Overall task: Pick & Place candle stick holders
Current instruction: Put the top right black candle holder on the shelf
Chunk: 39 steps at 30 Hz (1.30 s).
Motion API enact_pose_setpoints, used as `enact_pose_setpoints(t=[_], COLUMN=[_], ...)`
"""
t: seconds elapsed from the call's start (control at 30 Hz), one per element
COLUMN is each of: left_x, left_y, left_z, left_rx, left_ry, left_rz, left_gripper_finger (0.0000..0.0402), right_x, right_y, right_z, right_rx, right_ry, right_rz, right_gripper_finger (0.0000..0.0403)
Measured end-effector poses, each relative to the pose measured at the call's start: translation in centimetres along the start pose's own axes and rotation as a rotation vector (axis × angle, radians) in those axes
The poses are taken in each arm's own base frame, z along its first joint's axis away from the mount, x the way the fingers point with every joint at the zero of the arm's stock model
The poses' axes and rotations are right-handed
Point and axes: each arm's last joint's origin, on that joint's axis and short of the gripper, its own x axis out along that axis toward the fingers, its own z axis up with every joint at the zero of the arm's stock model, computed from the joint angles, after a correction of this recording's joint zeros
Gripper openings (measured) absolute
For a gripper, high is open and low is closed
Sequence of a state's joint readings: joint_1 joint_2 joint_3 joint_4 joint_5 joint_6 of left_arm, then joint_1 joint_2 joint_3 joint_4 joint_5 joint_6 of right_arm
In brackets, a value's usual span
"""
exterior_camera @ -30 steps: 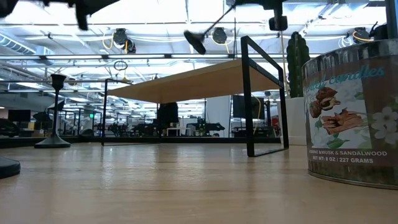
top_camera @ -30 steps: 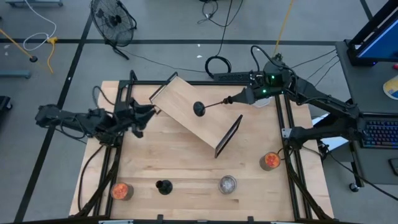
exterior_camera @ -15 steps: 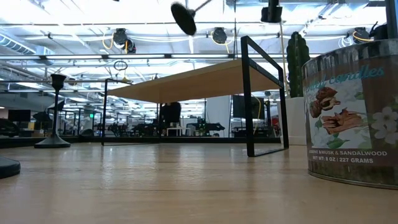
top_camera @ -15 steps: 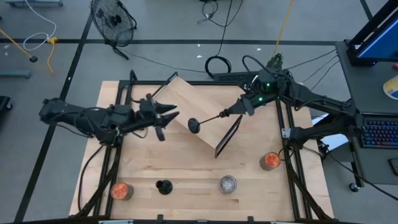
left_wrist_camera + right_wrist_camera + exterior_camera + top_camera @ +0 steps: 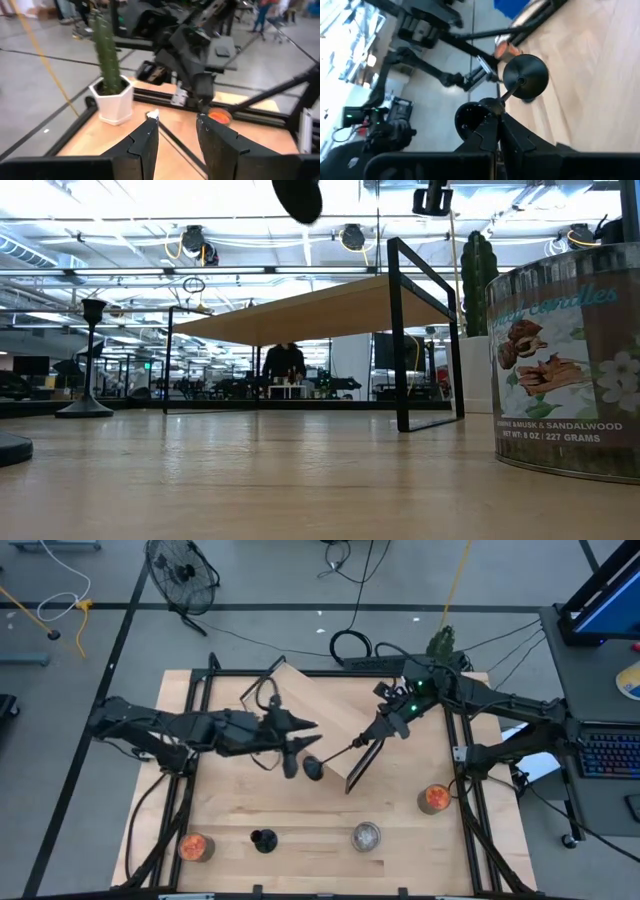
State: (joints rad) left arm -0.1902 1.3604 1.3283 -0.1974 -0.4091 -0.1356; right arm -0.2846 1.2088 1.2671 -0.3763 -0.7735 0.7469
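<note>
My right gripper (image 5: 372, 734) was clenched on the stem of a black candle stick holder (image 5: 314, 768), raised above the desk (image 5: 300, 810) by the wooden shelf (image 5: 320, 720). My left gripper (image 5: 300, 740), jaws parted and empty, reached just beside its base. The left wrist view showed the cactus pot (image 5: 112, 100).

low view: black holder (image 5: 298, 197) cut off at top edge | candle jar (image 5: 568, 360) cut off at right | left wrist view: orange cup (image 5: 219, 116) part-hidden behind finger (image 5: 222, 145)

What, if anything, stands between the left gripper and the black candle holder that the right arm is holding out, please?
Nothing visible does. The left gripper, fingers parted, sits right beside the round base of the black candle holder, which the right gripper holds by its stem above the table.
</note>
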Motion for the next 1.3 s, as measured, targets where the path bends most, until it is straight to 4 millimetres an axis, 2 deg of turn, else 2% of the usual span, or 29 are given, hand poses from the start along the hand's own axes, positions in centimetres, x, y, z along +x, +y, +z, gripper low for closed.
enact_pose_setpoints(t=[0.1, 0.27, 0.63, 0.87, 0.97, 1.3], left_x=[1.0, 2.0, 2.0, 2.3, 2.8, 4.3], left_y=[-0.6, -1.2, -1.7, -1.8, -2.0, -2.1], left_z=[0.3, 0.7, 0.3, -0.8, -0.9, -1.7], left_rx=[0.009, -0.074, -0.221, -0.283, -0.291, -0.315], left_ry=[0.053, 0.11, 0.199, 0.302, 0.291, 0.32], left_rz=[-0.036, -0.052, -0.209, -0.191, -0.208, -0.236], left_gripper_finger=[0.0138, 0.0138, 0.0138, 0.0141, 0.016, 0.0262], right_x=[0.5, 1.9, 4.7, 5.6, 6.0, 7.3], right_y=[0.0, -0.5, -2.0, -2.7, -3.0, -4.3], right_z=[-0.1, -0.3, 0.2, 0.6, 0.8, 0.9], right_rx=[-0.01, -0.019, -0.056, -0.065, -0.07, -0.048], right_ry=[0.04, 0.095, 0.156, 0.166, 0.164, 0.181], right_rz=[0.034, 0.042, 0.098, 0.124, 0.13, 0.114], right_gripper_finger=[0.0, 0.0, 0.0, 0.0, 0.0, 0.0])
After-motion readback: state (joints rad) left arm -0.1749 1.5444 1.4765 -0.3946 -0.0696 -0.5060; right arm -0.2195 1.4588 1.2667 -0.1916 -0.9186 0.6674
